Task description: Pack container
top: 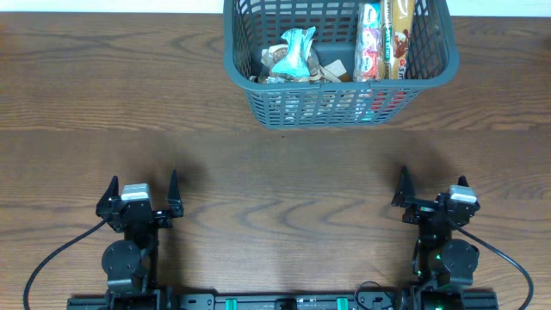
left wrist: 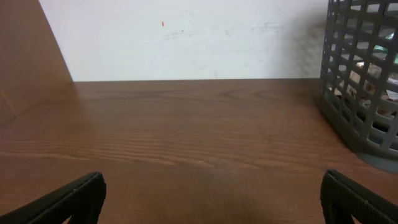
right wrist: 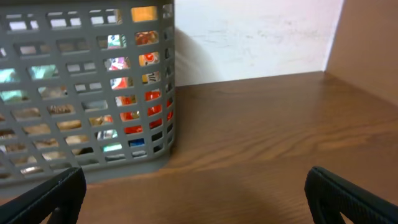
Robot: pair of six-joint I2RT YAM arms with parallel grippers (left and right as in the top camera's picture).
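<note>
wooden tabletop (top: 129, 103): container (top: 301, 108) lies well ahead of left gripper (top: 143, 177), seemingly nearer right gripper (top: 432, 176).

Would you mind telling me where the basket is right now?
Overhead, the basket stands on the far side of the table, slightly right of centre, well beyond the left gripper and right gripper.

The container (top: 336, 108) is seen at the top centre of the overhead frame, its far end cut off by the upper edge. It is a large dark grey-blue basket with slotted lattice walls and a thick rim, standing upright on the worktop (top: 258, 172). A crumpled teal-and-white packet (top: 295, 53) is spotted inside at the left, and two long packets (top: 383, 39) are stood on end at the right. Red and orange wrappers are glimpsed through the slots in the right wrist view.
</note>
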